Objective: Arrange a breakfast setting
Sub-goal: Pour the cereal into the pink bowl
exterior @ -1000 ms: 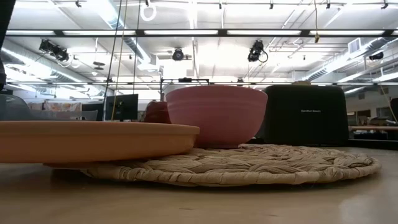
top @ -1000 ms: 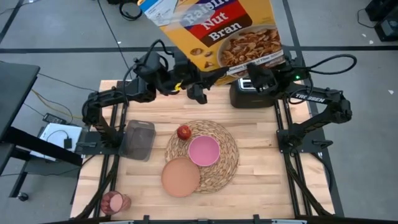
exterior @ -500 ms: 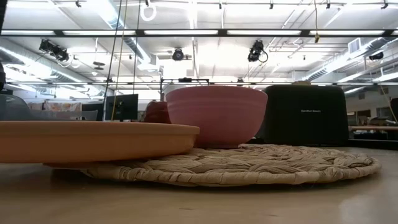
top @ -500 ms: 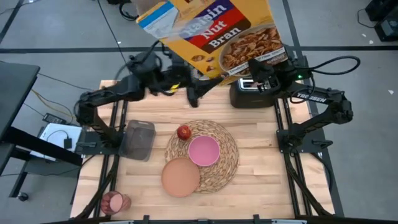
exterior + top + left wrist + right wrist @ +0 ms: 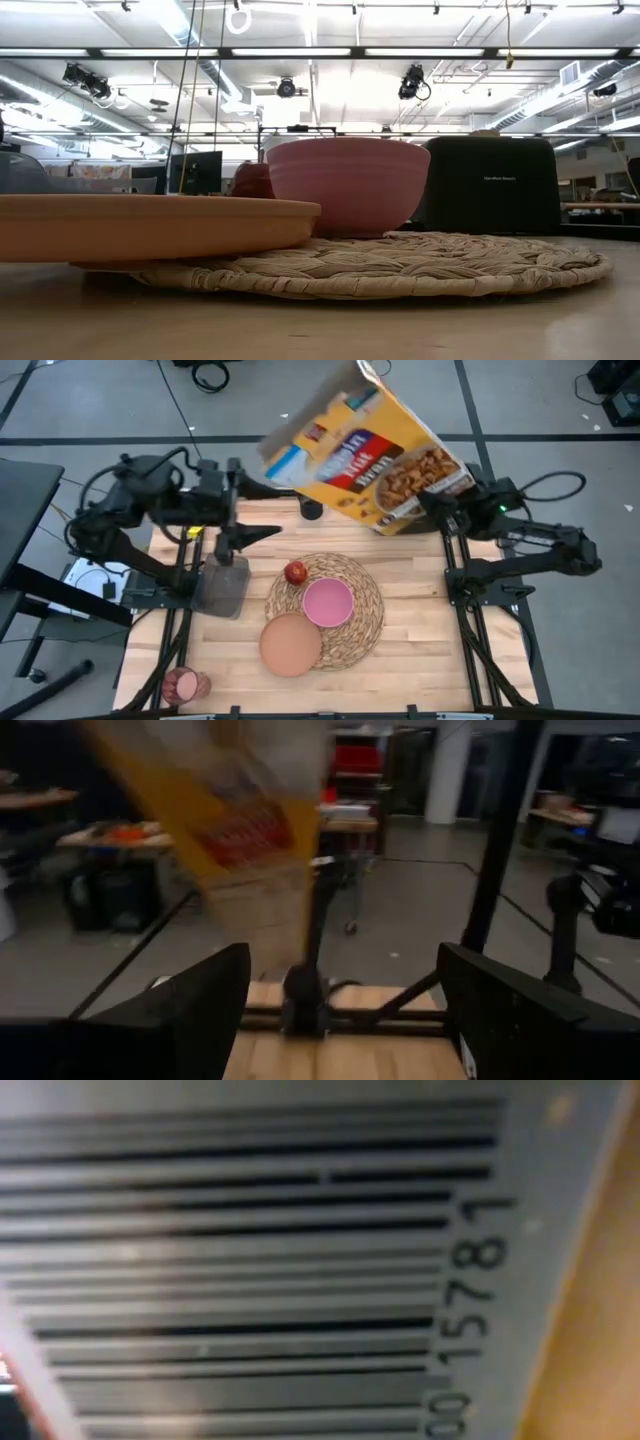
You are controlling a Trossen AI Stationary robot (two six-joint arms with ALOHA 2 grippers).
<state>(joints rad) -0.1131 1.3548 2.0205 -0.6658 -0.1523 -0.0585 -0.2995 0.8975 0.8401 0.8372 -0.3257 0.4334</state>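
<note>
Cup (image 5: 183,685) sits at the near worktop (image 5: 420,650) corner. Plate (image 5: 291,644), bowl (image 5: 327,601) and apple (image 5: 295,572) unmoved on the mat (image 5: 368,622). Left pincer (image 5: 250,538) has released the cereal box (image 5: 362,452), standing open and withdrawn; right pincer (image 5: 432,503) now grips it alone, tilted.

A robotics lab in a large open industrial hall is shown. In the upper half of the low view, an exposed ceiling (image 5: 320,60) with long strip lights, bare ducting and rail-mounted cameras is seen. A wooden surface (image 5: 420,650) bolted into a black metal frame (image 5: 480,650) is seen at the centre of the high view, set on a grey taped floor (image 5: 90,400). Cables (image 5: 185,405) are trailed across that floor at the upper left. Distant workbenches (image 5: 110,835) are visible in the left wrist view.
</note>
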